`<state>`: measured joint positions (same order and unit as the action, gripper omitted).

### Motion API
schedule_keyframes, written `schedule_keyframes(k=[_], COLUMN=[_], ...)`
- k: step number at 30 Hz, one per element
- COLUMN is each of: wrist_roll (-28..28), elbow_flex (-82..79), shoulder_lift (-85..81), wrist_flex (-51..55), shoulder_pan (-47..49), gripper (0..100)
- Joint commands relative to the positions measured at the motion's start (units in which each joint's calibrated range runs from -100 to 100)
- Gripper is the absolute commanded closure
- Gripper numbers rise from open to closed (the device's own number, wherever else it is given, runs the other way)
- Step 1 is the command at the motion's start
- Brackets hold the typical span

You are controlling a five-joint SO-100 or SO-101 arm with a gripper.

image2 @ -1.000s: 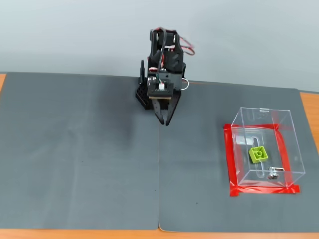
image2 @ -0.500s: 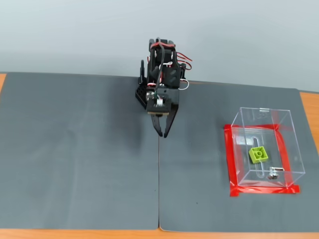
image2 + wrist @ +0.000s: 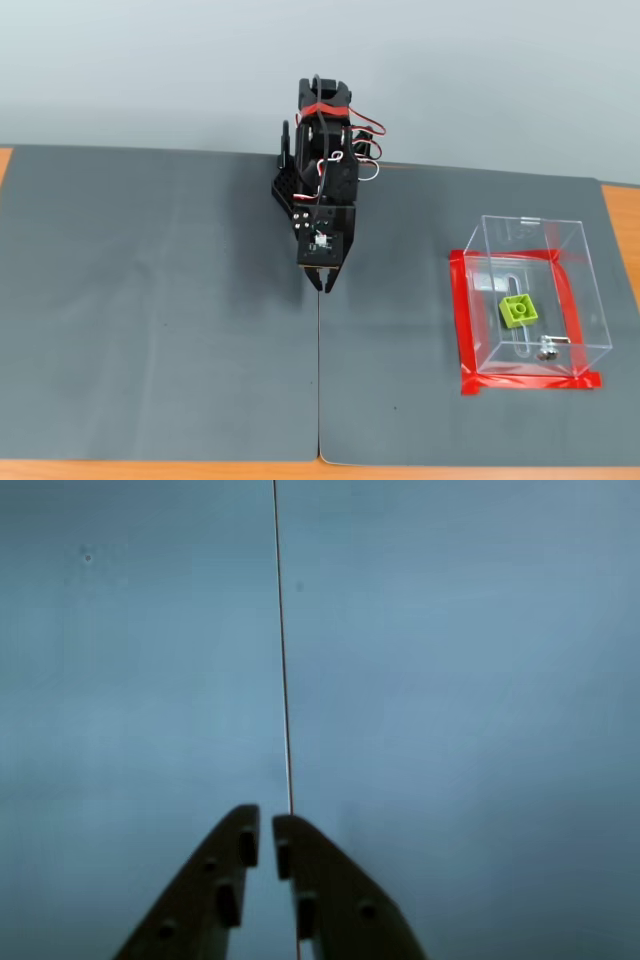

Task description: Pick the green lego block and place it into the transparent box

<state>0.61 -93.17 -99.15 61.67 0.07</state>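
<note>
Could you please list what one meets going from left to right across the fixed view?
Left grey mat → robot arm with its gripper → right grey mat → transparent box holding the green lego block.

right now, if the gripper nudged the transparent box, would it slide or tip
Probably neither easily: red tape runs around the base of the transparent box, likely holding it to the mat. Its thin clear walls look light, so they might flex under a hard push.
</note>
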Motion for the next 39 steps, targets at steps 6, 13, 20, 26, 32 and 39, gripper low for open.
schedule_keyframes(k=[6, 13, 20, 26, 32, 39], wrist_roll=[-0.1, -0.1, -0.1, 0.0, -0.1, -0.1], elbow_flex=[-3.2, -2.8, 0.6, 0.8, 0.9, 0.9], shoulder_lift=[-0.3, -0.4, -0.4, -0.2, -0.2, -0.2], wrist_flex=[0.1, 2.7, 13.3, 13.3, 13.3, 13.3], shoulder_pan=[1.1, 1.5, 4.3, 3.8, 3.9, 3.9], gripper=[98, 98, 98, 98, 98, 98])
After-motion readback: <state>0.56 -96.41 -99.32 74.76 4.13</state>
